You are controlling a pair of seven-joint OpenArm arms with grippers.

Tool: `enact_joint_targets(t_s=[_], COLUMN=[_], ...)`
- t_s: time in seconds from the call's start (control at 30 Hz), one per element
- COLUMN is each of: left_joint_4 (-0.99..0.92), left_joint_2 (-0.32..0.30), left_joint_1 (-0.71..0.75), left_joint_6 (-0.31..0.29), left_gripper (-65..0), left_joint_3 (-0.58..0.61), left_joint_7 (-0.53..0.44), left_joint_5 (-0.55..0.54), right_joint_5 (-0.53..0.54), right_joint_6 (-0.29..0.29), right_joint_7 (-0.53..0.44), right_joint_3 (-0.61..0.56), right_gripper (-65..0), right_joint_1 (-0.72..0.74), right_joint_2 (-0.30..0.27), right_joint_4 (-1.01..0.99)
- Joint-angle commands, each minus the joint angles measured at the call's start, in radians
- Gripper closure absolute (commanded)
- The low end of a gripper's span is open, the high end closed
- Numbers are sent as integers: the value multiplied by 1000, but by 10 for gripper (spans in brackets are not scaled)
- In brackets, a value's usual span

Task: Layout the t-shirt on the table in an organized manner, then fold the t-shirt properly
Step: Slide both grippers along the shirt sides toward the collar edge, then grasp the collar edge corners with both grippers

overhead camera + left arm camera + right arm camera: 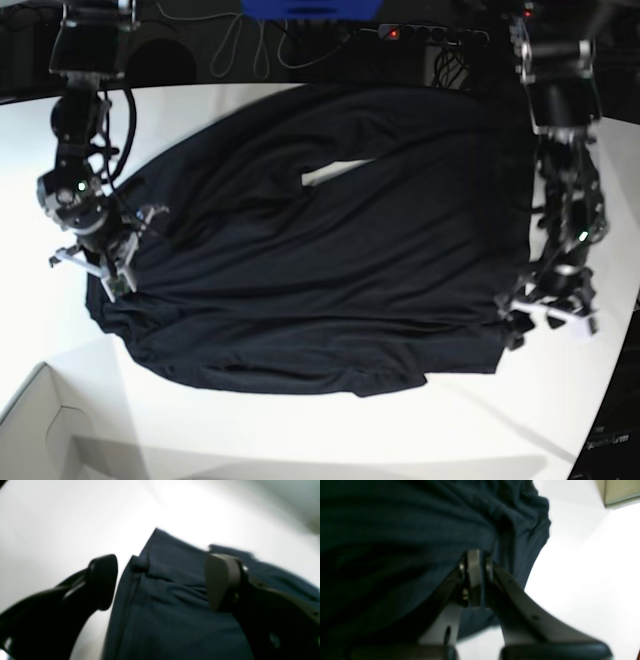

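The black t-shirt [320,270] lies spread across the white table [300,430], rumpled, with a small gap of table showing near its upper middle. At the shirt's left edge in the base view, my right gripper [115,265] is shut on nothing, above the cloth; its fingertips [475,565] are pressed together, and the cloth lies below them. My left gripper [545,315] is at the shirt's right edge. In its wrist view it stands open [162,580], fingers astride a corner of the shirt [170,605] that lies on the table [50,517].
A white box corner [40,430] sits at the near left of the table, and a beige box corner [620,492] shows in the right wrist view. Cables and a power strip [430,35] run behind the curved far edge.
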State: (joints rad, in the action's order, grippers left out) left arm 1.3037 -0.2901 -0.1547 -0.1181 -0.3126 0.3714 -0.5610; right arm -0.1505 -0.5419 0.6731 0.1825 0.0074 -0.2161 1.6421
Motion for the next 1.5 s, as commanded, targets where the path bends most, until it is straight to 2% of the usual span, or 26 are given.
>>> enact_joint_targets(t_s=[0.0, 0.13, 0.3, 0.43, 0.57, 0.9, 1.47], left_joint_4=[73, 334, 523, 561, 501, 334, 270], left_joint_2=[-14, -5, 71, 137, 153, 153, 148], left_joint_1=[42, 272, 527, 650, 731, 762, 666], left_joint_6=[2, 2, -7, -9, -9, -9, -9], left_gripper=[-521, -521, -523, -525, -525, -526, -521], left_joint_3=[-43, -170, -343, -414, -419, -420, -412], left_joint_7=[24, 133, 186, 188, 183, 180, 185], left_joint_5=[-14, -57, -101, -90, -89, -90, -86], right_joint_5=[2, 2, 4, 5, 5, 7, 7], right_joint_6=[6, 4, 4, 3, 3, 3, 3], right_joint_7=[-10, -3, -14, -16, -16, -16, -16], right_joint_3=[7, 22, 64, 62, 65, 64, 67], right_gripper=[-39, -54, -173, -239, -242, -242, -242], right_joint_1=[-8, -109, -226, -287, -312, -346, -358], right_joint_2=[-15, 19, 80, 83, 116, 132, 136], right_joint_4=[46, 159, 261, 283, 281, 283, 283])
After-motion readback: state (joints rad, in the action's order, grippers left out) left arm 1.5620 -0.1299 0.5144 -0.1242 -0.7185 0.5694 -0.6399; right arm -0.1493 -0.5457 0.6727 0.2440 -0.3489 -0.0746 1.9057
